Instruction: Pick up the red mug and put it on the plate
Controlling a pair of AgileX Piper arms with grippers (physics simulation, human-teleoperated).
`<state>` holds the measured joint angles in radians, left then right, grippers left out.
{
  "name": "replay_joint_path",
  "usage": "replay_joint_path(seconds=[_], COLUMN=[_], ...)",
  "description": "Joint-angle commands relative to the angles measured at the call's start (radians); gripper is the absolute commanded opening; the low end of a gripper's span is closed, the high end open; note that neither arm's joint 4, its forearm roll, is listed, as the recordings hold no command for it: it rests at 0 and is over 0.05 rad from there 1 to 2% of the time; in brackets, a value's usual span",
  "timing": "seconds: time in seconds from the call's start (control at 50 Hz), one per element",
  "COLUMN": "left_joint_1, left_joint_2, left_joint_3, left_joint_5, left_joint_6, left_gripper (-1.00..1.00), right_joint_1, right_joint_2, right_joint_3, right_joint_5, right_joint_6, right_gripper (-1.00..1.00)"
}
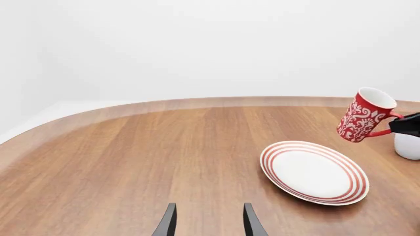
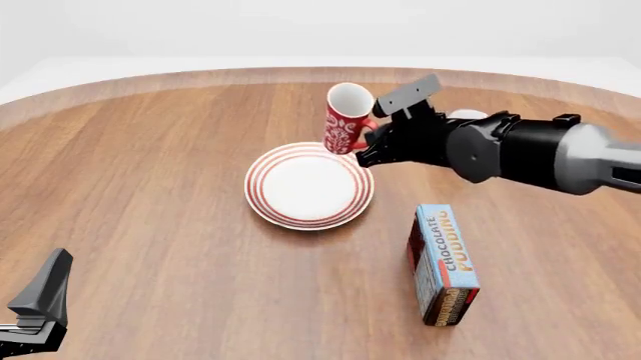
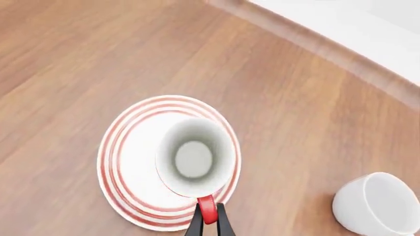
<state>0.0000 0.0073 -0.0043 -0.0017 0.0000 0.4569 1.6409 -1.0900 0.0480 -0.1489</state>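
Reading "CHOCOLATE PUDDING" on the blue face of the pudding box (image 2: 443, 264), lying toward the table's (image 2: 150, 187) near right edge; smaller print at its dark lower end illegible. Red mug (image 2: 346, 118) airborne, tilted, mouth up, over the far rim of the plate (image 2: 308, 185), clear of it. Right gripper (image 2: 367, 142) pinched shut on the mug's red loop handle (image 3: 206, 210). Right wrist view alone looks down the white mug interior (image 3: 194, 158) with plate (image 3: 125, 162) beneath, fingers (image 3: 225, 226) tight on either side of the handle. White mug (image 3: 378, 202) beside the plate, cut off in left wrist view (image 1: 407, 145), mostly hidden behind the right arm (image 2: 531, 154) in front view. Left gripper (image 1: 208, 223) low near the table's near left corner, prongs parted, nothing between; only tips in frame.
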Motion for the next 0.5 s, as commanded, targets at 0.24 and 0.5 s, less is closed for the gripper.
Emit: replay_joint_path(seconds=[0.24, 0.5], left_joint_1=[0.000, 0.000], left_joint_2=[0.000, 0.000], left_joint_3=[0.000, 0.000], left_joint_5=[0.000, 0.000], left_joint_6=[0.000, 0.000], left_gripper=[1.00, 1.00], right_joint_1=[-0.015, -0.006], right_joint_2=[0.127, 0.197], right_joint_3=[-0.131, -0.189], right_joint_5=[-0.005, -0.003], right_joint_6=[-0.001, 0.011], right_gripper=[-1.00, -1.00])
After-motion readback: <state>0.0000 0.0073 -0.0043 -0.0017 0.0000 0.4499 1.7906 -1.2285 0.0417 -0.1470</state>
